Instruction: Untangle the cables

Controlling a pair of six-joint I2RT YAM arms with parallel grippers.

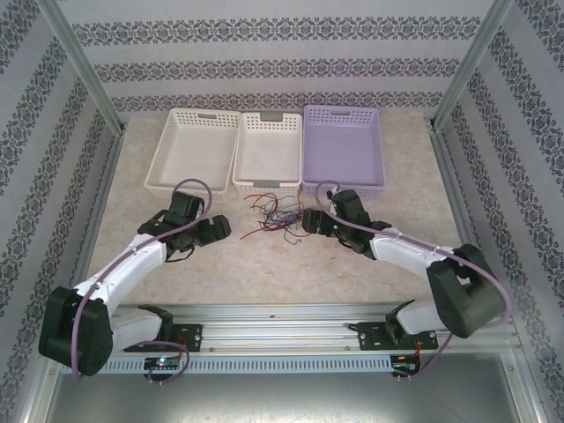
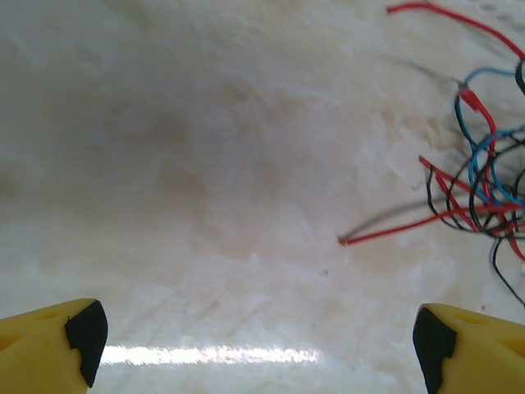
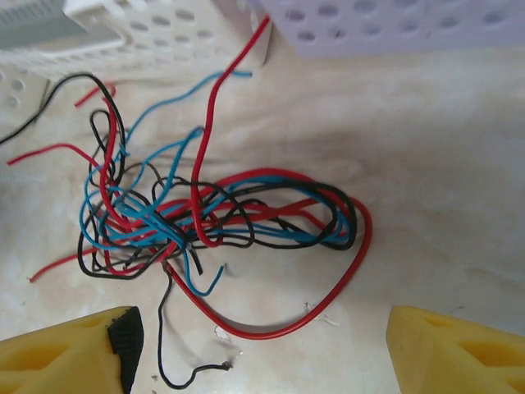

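Observation:
The cables [image 1: 278, 216] lie in one tangle of thin red, black and blue wires on the marble table, just in front of the baskets. My left gripper [image 1: 220, 227] is to their left and is open; in the left wrist view its jaws [image 2: 261, 345] have bare table between them. The tangle [image 2: 492, 197] sits at the right edge, and a loose red end [image 2: 343, 240] points toward me. My right gripper [image 1: 308, 222] is at the tangle's right side. It [image 3: 262, 345] is open, with the knot [image 3: 180, 222] ahead and a wide red loop [image 3: 353, 263] curving just in front of the fingertips.
Three baskets stand in a row behind the tangle: a white one [image 1: 176, 187], a smaller white one [image 1: 264, 187] and a lilac one [image 1: 348, 188]. Their near walls [image 3: 148, 41] [image 3: 394, 25] are close behind the wires. Metal frame posts and patterned walls enclose the table.

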